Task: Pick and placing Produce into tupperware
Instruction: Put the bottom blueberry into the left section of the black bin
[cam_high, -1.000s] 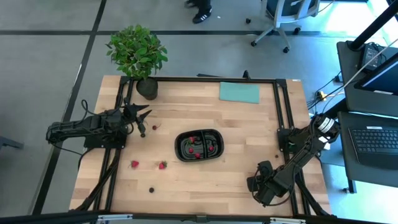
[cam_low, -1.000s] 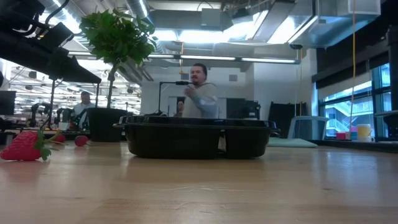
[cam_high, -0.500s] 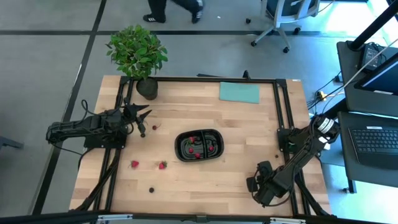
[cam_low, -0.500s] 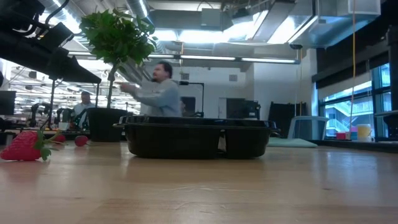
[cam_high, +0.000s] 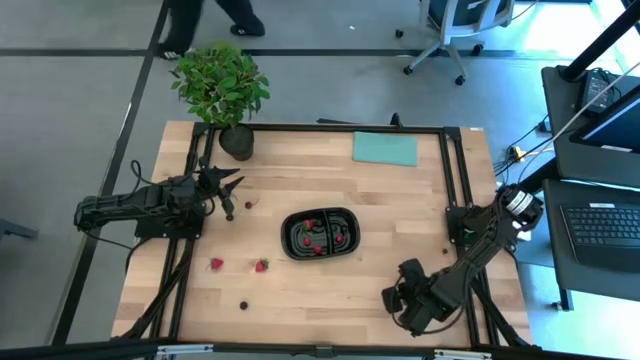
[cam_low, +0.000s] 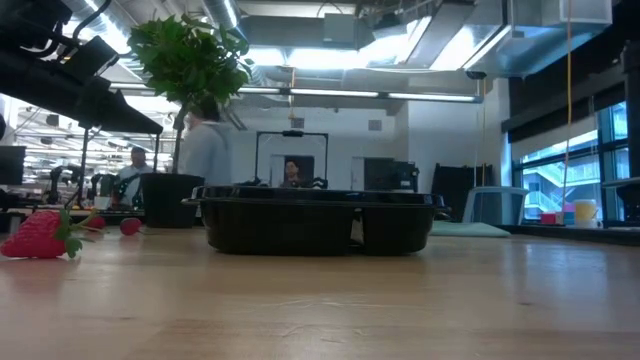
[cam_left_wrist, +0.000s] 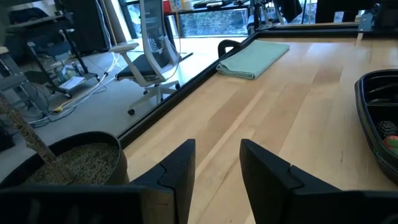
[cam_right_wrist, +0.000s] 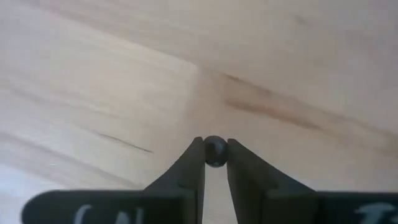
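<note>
The black two-compartment tray (cam_high: 344, 218) stands at the table's middle and holds several red and dark pieces; it also shows in the low view (cam_low: 320, 222). Two strawberries (cam_high: 216, 264) (cam_high: 261, 266), a dark berry (cam_high: 243, 305) and a small red piece (cam_high: 249, 204) lie on the wood to its left. My left gripper (cam_high: 230, 196) (cam_left_wrist: 216, 163) is open and empty, left of the tray. My right gripper (cam_high: 392, 298) (cam_right_wrist: 215, 155), near the front edge right of the tray, is shut on a dark round berry (cam_right_wrist: 215, 151). My right gripper pinches the dark round berry (cam_right_wrist: 215, 151) by its two opposite sides between its two fingertips (cam_right_wrist: 198, 155), only at their free ends. The fingers point down at the wood. Whether the berry is clear of the table, I cannot tell.
A potted leafy plant (cam_high: 222, 88) stands at the far left corner and a teal cloth (cam_high: 384, 149) lies at the far edge. A black frame (cam_high: 450, 170) runs along the table's sides. A strawberry (cam_low: 40, 235) lies close in the low view. A person walks beyond the table.
My right gripper has gone a little toward the table's left edge, along the front edge. The person behind the table has walked across toward the left.
</note>
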